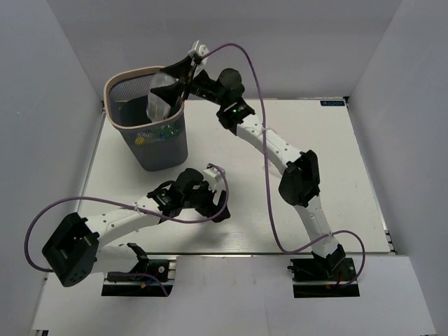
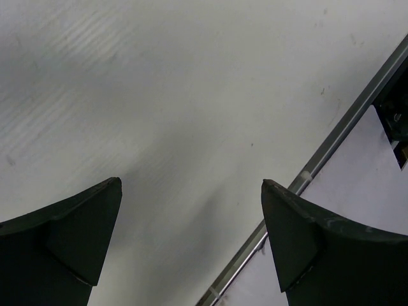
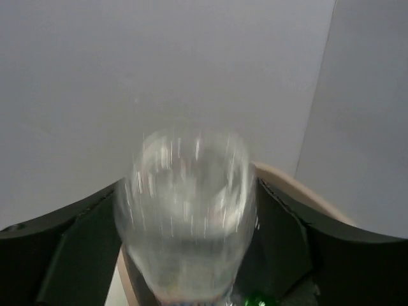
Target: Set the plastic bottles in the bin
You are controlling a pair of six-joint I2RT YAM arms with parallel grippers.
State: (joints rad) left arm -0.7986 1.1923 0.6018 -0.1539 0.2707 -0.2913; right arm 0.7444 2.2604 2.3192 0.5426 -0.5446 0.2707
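Clear bottle (image 1: 162, 98): just released by right gripper (image 1: 176, 82), dropping below the fingers, long axis roughly upright; blurred in wrist view.
Bin (image 1: 112, 85): straight beneath that gripper, bottle's lower end inside the beige rim's outline; depth below rim not clear.
Nearer arm: right, by far.
Left gripper (image 2: 191, 183): fingers spread, holding nothing, low over table (image 2: 191, 76), well apart from bin.
Next move, judged: let the bottle drop into the bin.

In your right wrist view the clear bottle (image 3: 188, 217) is smeared by blur and cut off at the lower edge, it hides much of the bin rim (image 3: 299, 191), you cannot tell whether the right gripper (image 3: 189, 185) grips it, and the green speck (image 3: 258, 298) below is too small to name.
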